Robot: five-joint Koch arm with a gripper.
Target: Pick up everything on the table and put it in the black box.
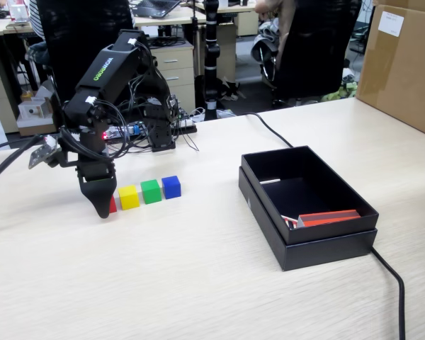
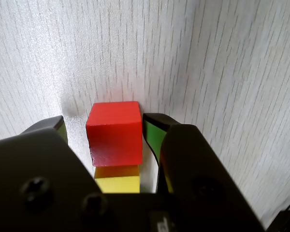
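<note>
The gripper (image 1: 103, 210) is down at the table (image 1: 198, 283) now, tip right at the red cube (image 1: 112, 205), which sits at the far end of the cube row from the black box (image 1: 306, 205) in the fixed view, and only a sliver of red shows past the black jaw there; in the wrist view the red cube (image 2: 114, 133) sits squarely between the two jaws, which stand apart, one on each side of it, the right-hand one just about against the cube's side and the left-hand one with a thin gap showing, so it brackets the cube but I can't say it has clamped; the cube rests flat on the wood. Next in line toward the black box come the yellow cube (image 1: 129, 197), then the green cube (image 1: 151, 191), then the blue cube (image 1: 171, 187), all edge to edge in a tidy row, well apart from the box; the wrist view catches the yellow cube (image 2: 117, 180) just behind the red one. Inside the black box lies an orange-red strip (image 1: 329, 217) along its near wall, and a black cable (image 1: 393, 280) runs off past the box's near corner
</note>
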